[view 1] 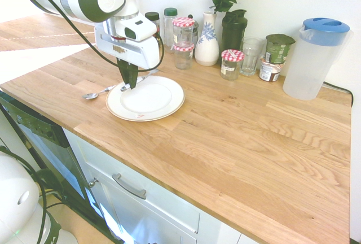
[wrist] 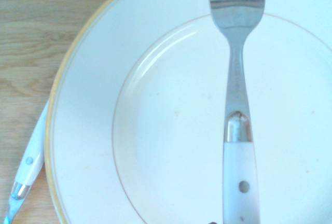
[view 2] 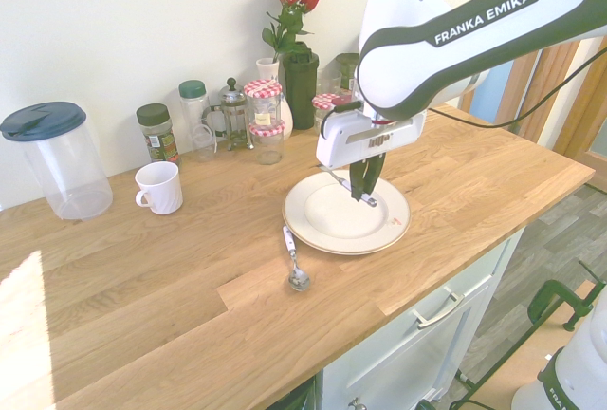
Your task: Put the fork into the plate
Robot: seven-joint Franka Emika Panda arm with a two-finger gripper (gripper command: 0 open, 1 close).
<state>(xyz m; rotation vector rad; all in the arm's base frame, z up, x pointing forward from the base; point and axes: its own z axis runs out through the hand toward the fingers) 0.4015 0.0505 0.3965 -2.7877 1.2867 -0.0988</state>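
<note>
— Where's the plate (view 1: pixel 148 98)?
— On the table (view 1: pixel 237 142), a spoon (view 2: pixel 297 272) just beside it.
— And the end effector (view 2: pixel 364 197)?
— Over the plate, its fingers closed on the handle of the fork (wrist: pixel 237 79).
— Good hold?
— Likely: stiff, light, hardly fragile, but the smooth, rounded handle could roll. Grip it mid-handle and lower gently.

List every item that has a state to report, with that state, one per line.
Gripper: shut on the fork's white handle, over the plate.
Fork: held by the gripper, over the plate; contact with it unclear.
Plate: right side up on the counter.
Spoon: lying on the counter beside the plate.
Pitcher: upright, blue lid on.
White cup: upright.
Vase: upright, roses in it.
</note>
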